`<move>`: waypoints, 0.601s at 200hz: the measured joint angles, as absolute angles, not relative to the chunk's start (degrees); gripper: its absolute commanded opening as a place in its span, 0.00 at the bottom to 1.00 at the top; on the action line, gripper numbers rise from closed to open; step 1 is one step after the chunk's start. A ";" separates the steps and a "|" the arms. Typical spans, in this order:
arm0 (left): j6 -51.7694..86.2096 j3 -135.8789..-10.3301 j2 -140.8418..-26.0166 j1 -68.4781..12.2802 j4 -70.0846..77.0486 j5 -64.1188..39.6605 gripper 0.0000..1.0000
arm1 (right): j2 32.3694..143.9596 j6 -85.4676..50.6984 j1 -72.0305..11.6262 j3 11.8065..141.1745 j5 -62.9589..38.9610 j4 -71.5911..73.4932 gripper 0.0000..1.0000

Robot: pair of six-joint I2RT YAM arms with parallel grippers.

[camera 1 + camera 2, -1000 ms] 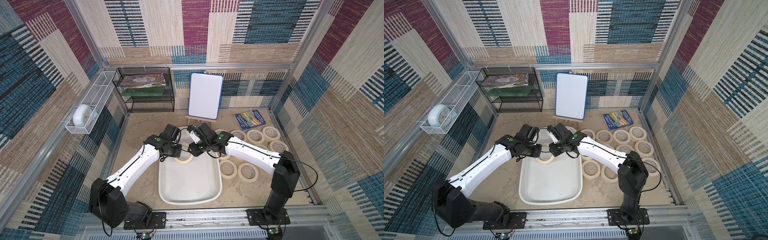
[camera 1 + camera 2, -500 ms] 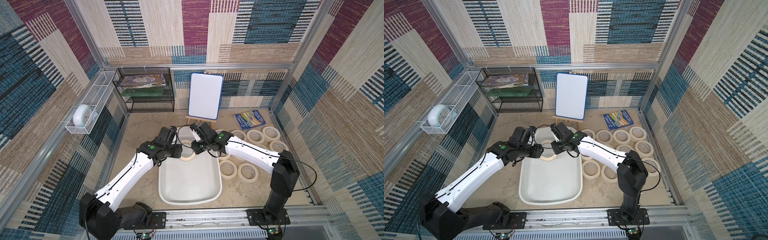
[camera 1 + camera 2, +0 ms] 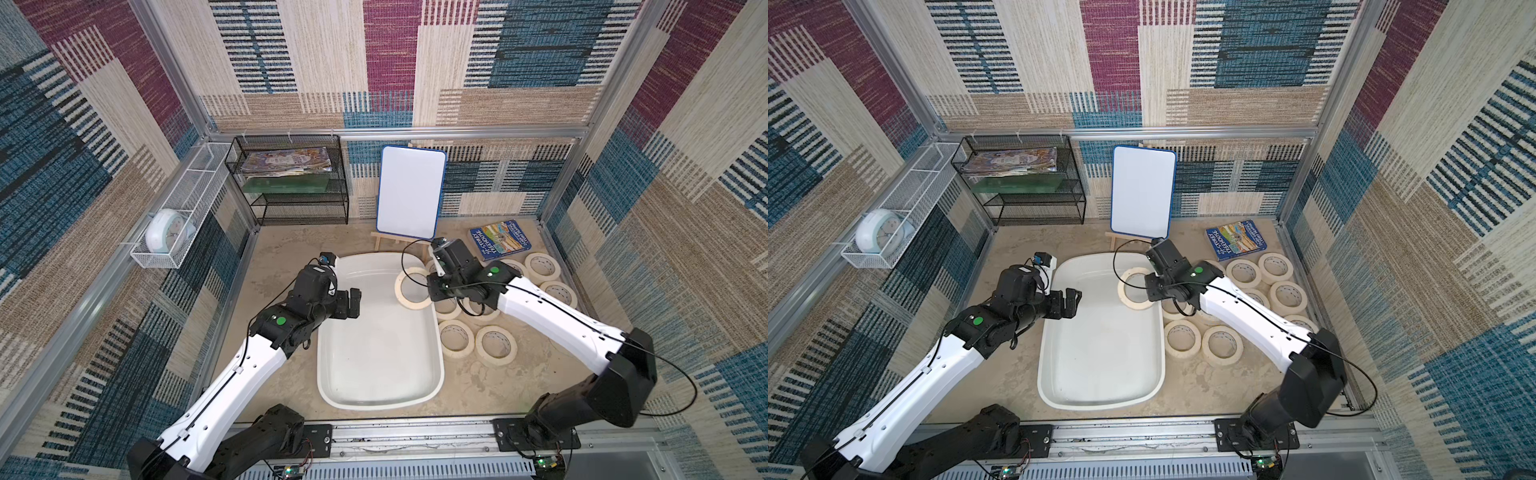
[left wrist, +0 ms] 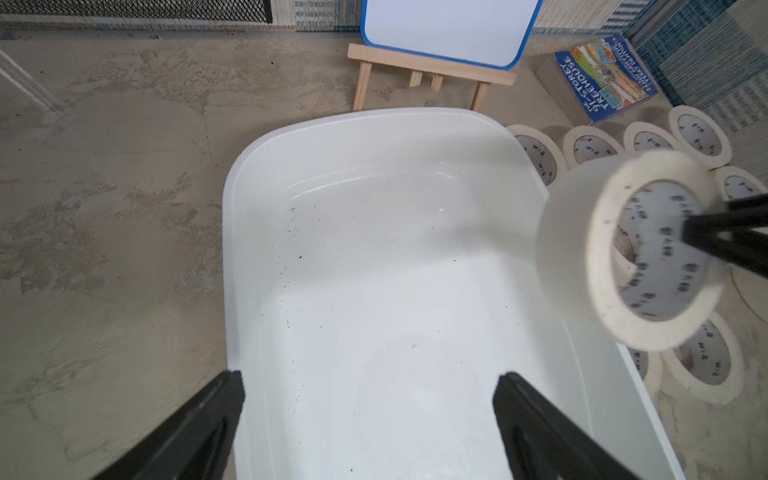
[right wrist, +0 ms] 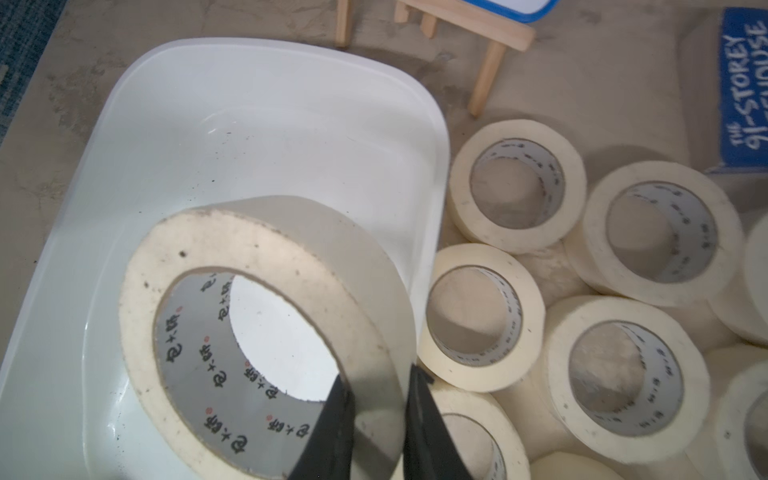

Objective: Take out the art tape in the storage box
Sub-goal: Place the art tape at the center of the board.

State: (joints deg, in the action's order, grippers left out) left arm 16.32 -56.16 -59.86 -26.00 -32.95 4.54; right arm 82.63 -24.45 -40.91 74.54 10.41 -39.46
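Note:
The storage box (image 3: 380,353) is a white oblong tub in the middle of the table, and its floor is bare. My right gripper (image 5: 377,376) is shut on the wall of one cream art tape roll (image 5: 266,249), one finger inside the ring and one outside. In both top views this roll (image 3: 413,289) (image 3: 1136,289) hangs tilted above the box's far right rim. My left gripper (image 4: 369,376) stands wide open and holds nothing, above the box's left side (image 3: 351,303). Several more tape rolls (image 3: 494,345) lie on the table right of the box.
A whiteboard on a wooden easel (image 3: 409,193) stands just behind the box. A blue book (image 3: 500,241) lies at the back right beside the rolls. A black wire-mesh shelf (image 3: 291,183) stands at the back left, and a white wire basket (image 3: 166,237) holding a clock hangs on the left wall.
Both grippers were at the roll over the box. My left gripper opened, let go and rose. My right gripper shut on the roll and carried it right.

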 measured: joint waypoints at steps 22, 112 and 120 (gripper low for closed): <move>16.32 -54.96 -62.02 -25.91 -30.72 4.49 0.99 | 74.67 -27.77 -34.68 66.76 12.69 -44.45 0.00; 14.85 -55.13 -71.59 -24.51 -22.68 -1.76 0.99 | 58.06 -32.45 2.72 53.19 21.69 -63.11 0.00; 14.76 -55.13 -71.79 -24.25 -22.35 -2.26 0.99 | 58.78 -32.27 3.55 52.05 21.54 -63.33 0.00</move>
